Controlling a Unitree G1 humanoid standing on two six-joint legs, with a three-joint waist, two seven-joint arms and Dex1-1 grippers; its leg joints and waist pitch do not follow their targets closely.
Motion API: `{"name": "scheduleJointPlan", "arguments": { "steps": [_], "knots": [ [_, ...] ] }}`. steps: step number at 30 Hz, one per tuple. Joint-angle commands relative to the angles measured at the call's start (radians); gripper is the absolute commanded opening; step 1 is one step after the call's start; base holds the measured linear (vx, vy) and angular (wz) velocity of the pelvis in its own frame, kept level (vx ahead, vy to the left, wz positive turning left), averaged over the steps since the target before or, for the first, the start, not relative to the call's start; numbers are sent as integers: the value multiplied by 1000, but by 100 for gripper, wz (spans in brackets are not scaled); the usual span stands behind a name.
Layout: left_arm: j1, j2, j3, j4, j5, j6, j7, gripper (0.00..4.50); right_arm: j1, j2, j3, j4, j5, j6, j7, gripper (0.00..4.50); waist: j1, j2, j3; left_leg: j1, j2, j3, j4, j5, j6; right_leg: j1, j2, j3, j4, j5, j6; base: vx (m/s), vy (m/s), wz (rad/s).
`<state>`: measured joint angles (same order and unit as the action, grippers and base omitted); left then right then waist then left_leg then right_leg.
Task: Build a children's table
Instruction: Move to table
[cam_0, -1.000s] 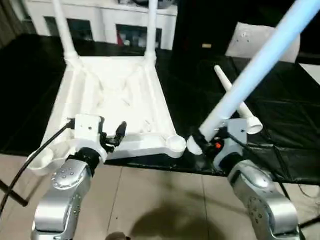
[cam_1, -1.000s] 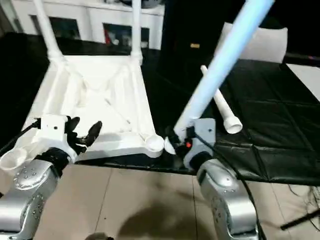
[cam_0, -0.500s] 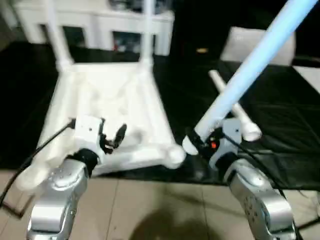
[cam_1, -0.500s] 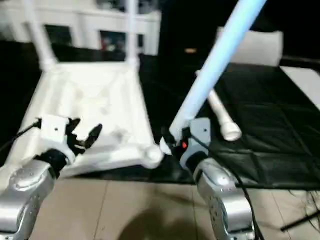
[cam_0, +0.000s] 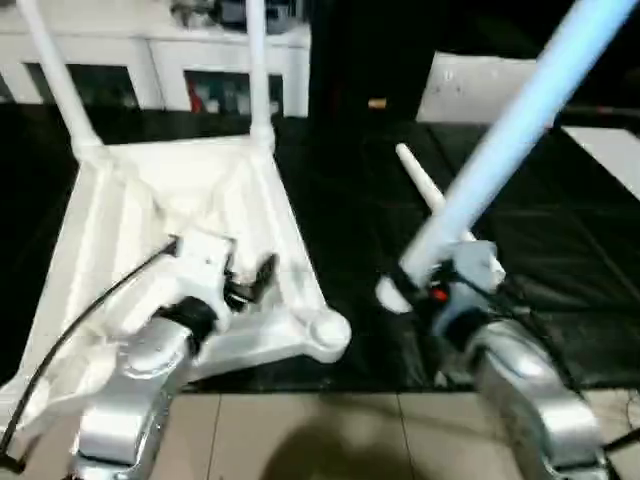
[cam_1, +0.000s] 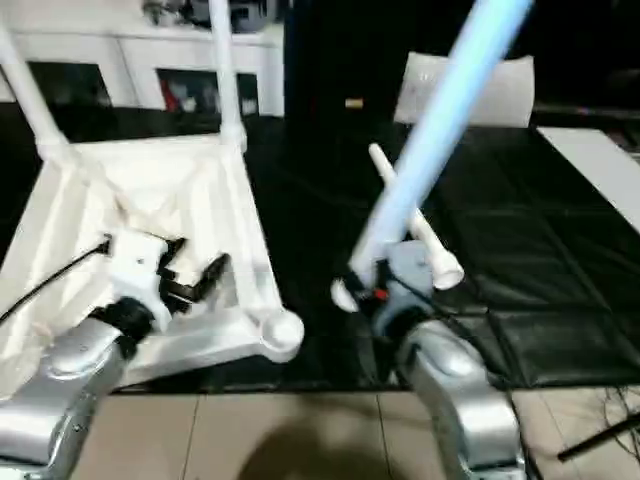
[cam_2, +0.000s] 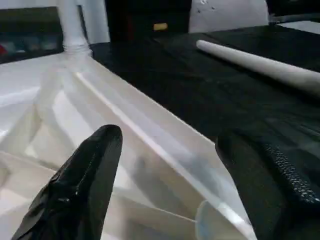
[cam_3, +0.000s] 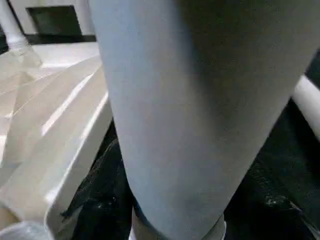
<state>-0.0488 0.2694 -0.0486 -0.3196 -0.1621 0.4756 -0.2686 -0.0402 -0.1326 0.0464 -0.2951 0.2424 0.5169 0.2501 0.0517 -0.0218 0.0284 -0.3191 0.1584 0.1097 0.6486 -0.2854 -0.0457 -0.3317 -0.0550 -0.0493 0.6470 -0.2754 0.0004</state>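
Upturned tabletop (cam_0: 150, 230) on the black bench's (cam_0: 560, 260) left half, ribbed underside up, two legs (cam_0: 255, 70) already standing in its far corner sockets. My left hand (cam_0: 250, 285) hovers above the near rim, fingers (cam_2: 80, 185) spread wide, holding nothing. Near-right corner socket (cam_0: 325, 330), still empty, lies at the bench's front edge, between my two hands. My right hand (cam_0: 420, 290) is closed on the thick end of a third leg (cam_0: 510, 130), whose long axis slants up and away to the right; its butt sits just right of that socket, apparently not yet over it. This hand is nearer, so I judge the leg must tilt upright and shift left. Fourth leg (cam_0: 425, 185) lies on the bench beyond.
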Motion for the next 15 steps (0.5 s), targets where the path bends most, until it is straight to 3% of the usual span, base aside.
{"name": "scheduleJointPlan", "arguments": {
  "steps": [1,2,3,4,5,6,8,9,11,12,15],
  "knots": [
    [16,15,-3,-19,-7,1,-32,357,-6,0,13,-8,-8,-17,9,191,-8,5,-53,-19,35,-1,-74,305,92,37,-48,45,-39,258,-217,0,0,0],
    [23,20,-4,-22,-22,-5,-55,357,-4,-1,15,-7,-9,-27,16,191,-9,7,-58,-27,33,-7,-71,377,94,42,-48,46,-30,335,-213,0,0,0],
    [30,29,-4,-29,-47,-15,-91,373,-1,-1,13,-9,-2,-41,26,191,-5,7,-64,-17,32,-10,-58,504,79,26,-47,47,-22,467,-203,0,0,0],
    [30,29,-4,-29,-47,-15,-91,373,-1,-1,13,-9,-2,-41,26,191,-5,6,-65,-16,32,-13,-55,553,70,21,-47,49,-18,509,-203,0,0,0],
    [36,50,-12,-40,-76,-16,-145,373,1,0,8,-10,10,-48,35,191,-6,6,-64,-16,29,-11,-52,583,39,19,-44,48,-17,538,-202,0,0,0],
    [38,64,-21,-45,-86,-9,-172,373,1,0,4,-9,17,-46,40,191,-2,6,-58,-20,30,-7,-59,507,9,17,-48,47,-26,481,-199,0,0,0],
    [38,137,-74,-59,-102,30,-285,393,-2,-12,1,-3,28,-47,53,191,-6,8,-38,-25,41,1,-87,190,-41,17,-62,51,-51,238,-192,0,0,0],
    [38,137,-74,-59,-102,30,-285,400,-2,-12,1,-3,28,-47,53,191,-7,9,-35,-25,45,0,-94,117,-51,18,-64,51,-55,177,-188,-89,-2,-3],
    [28,174,-94,-55,-119,58,-339,400,-9,-14,-3,8,24,-58,56,191,-9,6,-28,-22,51,3,-103,-23,-61,16,-72,57,-66,53,-183,-96,-8,-3],
    [24,193,-102,-52,-129,72,-368,405,-12,-16,-3,14,19,-66,58,191,-8,10,-26,-20,49,6,-107,-66,-63,13,-73,60,-73,-15,-175,-74,-19,-1],
    [11,246,-128,-46,-155,107,-450,405,-18,-23,1,22,13,-75,68,191,-12,6,-20,-21,45,8,-115,-122,-57,7,-74,66,-87,-144,-150,-67,-35,-1]
  ]
}}
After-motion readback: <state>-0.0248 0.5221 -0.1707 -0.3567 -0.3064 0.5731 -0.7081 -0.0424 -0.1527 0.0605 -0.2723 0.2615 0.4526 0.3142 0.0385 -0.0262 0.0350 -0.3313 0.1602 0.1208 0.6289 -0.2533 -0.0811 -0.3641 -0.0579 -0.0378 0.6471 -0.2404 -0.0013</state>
